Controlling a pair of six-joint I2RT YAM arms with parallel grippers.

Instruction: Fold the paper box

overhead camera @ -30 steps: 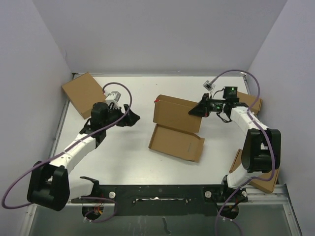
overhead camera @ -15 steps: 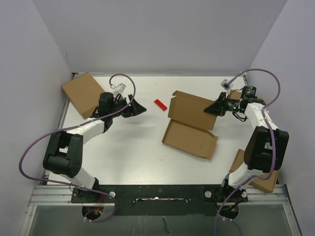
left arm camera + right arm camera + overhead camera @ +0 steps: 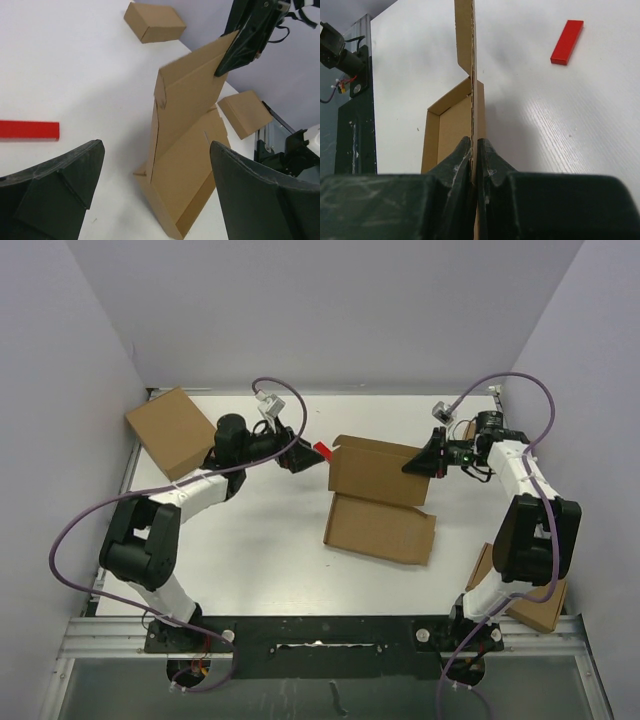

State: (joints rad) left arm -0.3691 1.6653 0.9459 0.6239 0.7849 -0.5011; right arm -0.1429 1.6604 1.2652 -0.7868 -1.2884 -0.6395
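paper box half raised, right fingers on the standing panel

the paper box [image 3: 378,472] is mid-table [image 3: 250,560]. one panel stands upright. the tray part, with low side walls, lies flat on the table on the near side of that panel and joins it along the fold.

the right gripper [image 3: 412,466] is at the box's right end. its fingers [image 3: 457,162] are clenched on the edge of the standing panel, the cardboard pinched thin between them.

the left gripper [image 3: 306,459] is just off the box's left end. its fingers [image 3: 65,170] are released and spread wide, with nothing between them and no contact with the cardboard.

a small red block [image 3: 322,450] lies flat on the table just left of the box's far left corner, beside the left gripper.

there are three ready-made boxes. one [image 3: 170,432] is well left of the paper box, one [image 3: 154,22] is to its right beyond the right arm, and one [image 3: 535,608] is to its near right at the table edge.
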